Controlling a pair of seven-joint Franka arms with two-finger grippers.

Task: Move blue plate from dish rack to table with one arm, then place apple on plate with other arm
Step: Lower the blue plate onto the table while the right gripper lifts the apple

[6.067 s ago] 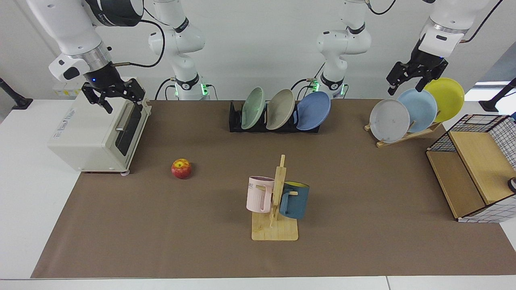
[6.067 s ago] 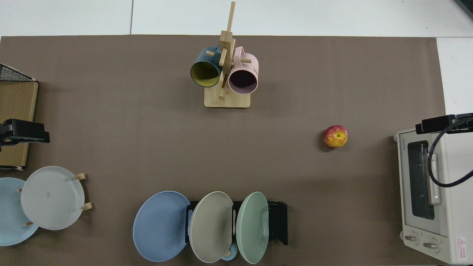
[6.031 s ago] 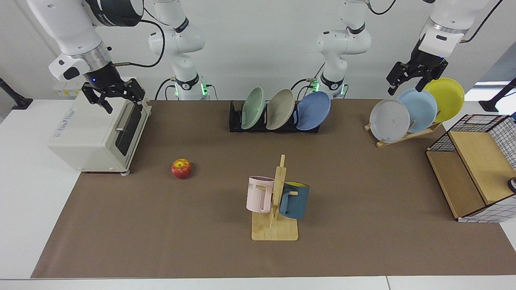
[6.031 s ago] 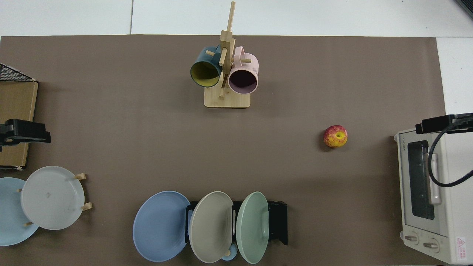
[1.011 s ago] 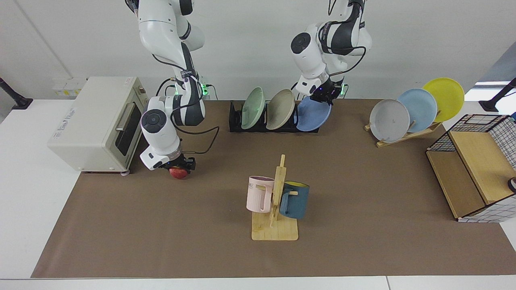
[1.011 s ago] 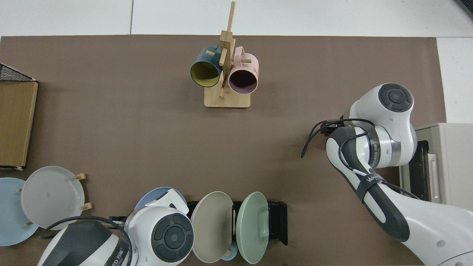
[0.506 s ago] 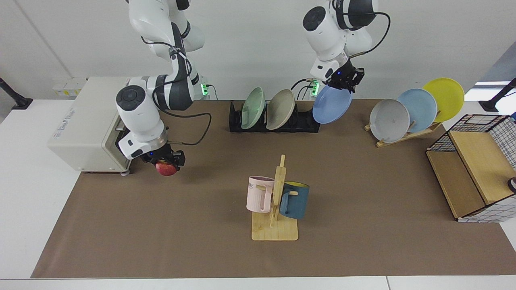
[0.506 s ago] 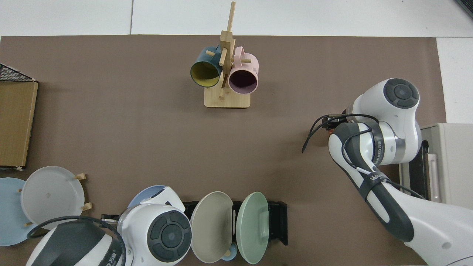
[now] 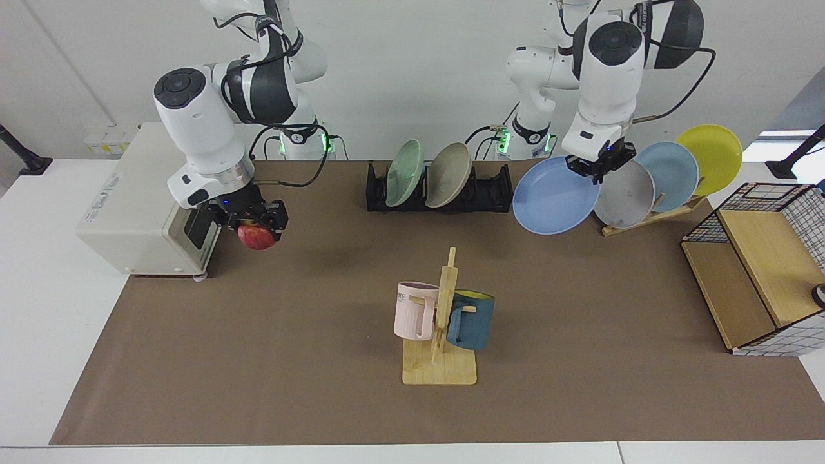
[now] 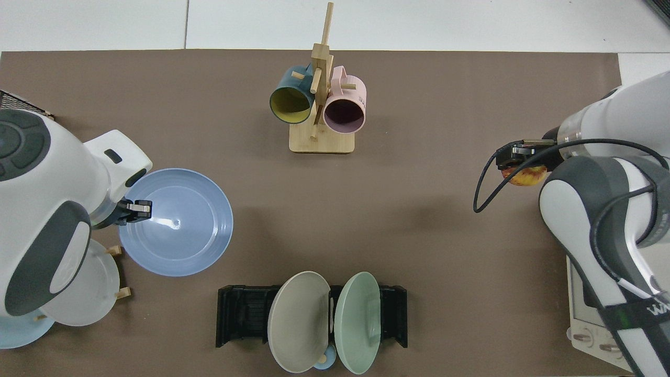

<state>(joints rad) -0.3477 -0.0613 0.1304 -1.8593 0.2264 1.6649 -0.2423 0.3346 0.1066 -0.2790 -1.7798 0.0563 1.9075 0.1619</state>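
Note:
The blue plate (image 9: 554,195) (image 10: 178,222) hangs in the air right of the dish rack (image 9: 490,190) (image 10: 243,314), tilted towards the camera. My left gripper (image 9: 596,167) (image 10: 137,208) is shut on its rim. The rack's right slots stand bare. My right gripper (image 9: 254,222) (image 10: 518,159) is shut on the apple (image 9: 256,236) (image 10: 523,177), held above the brown mat of the table (image 9: 322,322) in front of the toaster oven.
A beige plate (image 9: 448,174) and a green plate (image 9: 405,172) stand in the rack. A wooden stand (image 9: 651,216) holds grey, pale blue and yellow plates close behind the held plate. A mug tree (image 9: 441,322) stands mid-table, a toaster oven (image 9: 148,200) at left, a wire basket (image 9: 760,258) at right.
The left gripper has carried the blue plate further right and lower, away from the rack, and tipped it flatter. The right gripper has raised the apple higher above the mat.

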